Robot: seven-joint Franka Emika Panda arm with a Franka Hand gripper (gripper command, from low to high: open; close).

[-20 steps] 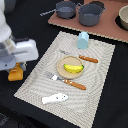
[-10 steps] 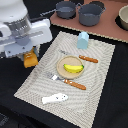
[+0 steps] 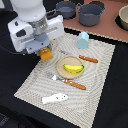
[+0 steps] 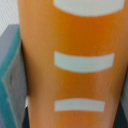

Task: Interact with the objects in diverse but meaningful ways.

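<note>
Orange ridged block [image 3: 45, 53] is clamped in the fingers [image 3: 44, 51], lifted above the placemat's [image 3: 95, 85] edge; setting it down remains, while banana [image 3: 73, 68], fish [image 3: 54, 98] and cup [image 3: 83, 39] look untouched

The woven placemat [image 3: 97, 87] looks like coarse matt cloth with a ribbed beige weave, lying on a dark matt tabletop [image 3: 15, 65]. The banana [image 3: 73, 68], the white fish [image 3: 54, 98] and the pale blue cup [image 3: 83, 39] all look like smooth plastic with a slight sheen, as do the grey pots [image 3: 90, 14] at the far side. Up close in the wrist view, the orange block [image 4: 72, 65] shows a smooth, satiny plastic face with pale inlaid stripes.
</note>
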